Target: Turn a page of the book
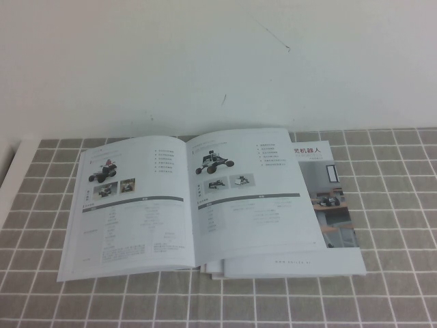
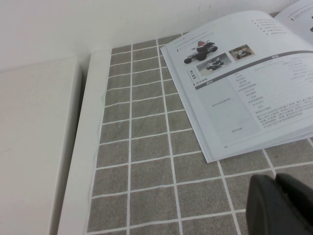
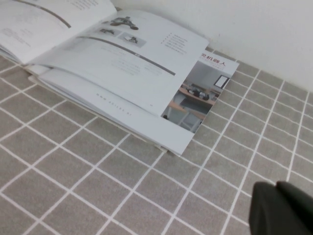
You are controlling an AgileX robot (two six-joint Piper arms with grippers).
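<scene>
Black and blurred, the left end effector (image 2: 281, 205) is showing only as a dark bulk at the corner of the left wrist view, hanging over the bench (image 2: 146, 161) just off the book's near left corner; whether it is open or closed I cannot tell. The right end effector (image 3: 283, 209) is likewise appearing as a dark shape over bare tiles, apart from the book's right side, its state equally unclear (neither arm is showing in the high view). The book (image 1: 130, 225) is lying open and flat on the grey tiled cloth covering the bench, close to the white wall. The page (image 1: 252, 205), the right-hand leaf carrying a dark wheeled rover photo and a grey-bar table, is resting slightly curved on the leaves below it, and a wider sheet (image 1: 334, 225) with an office photo is sticking out from under its right edge.
</scene>
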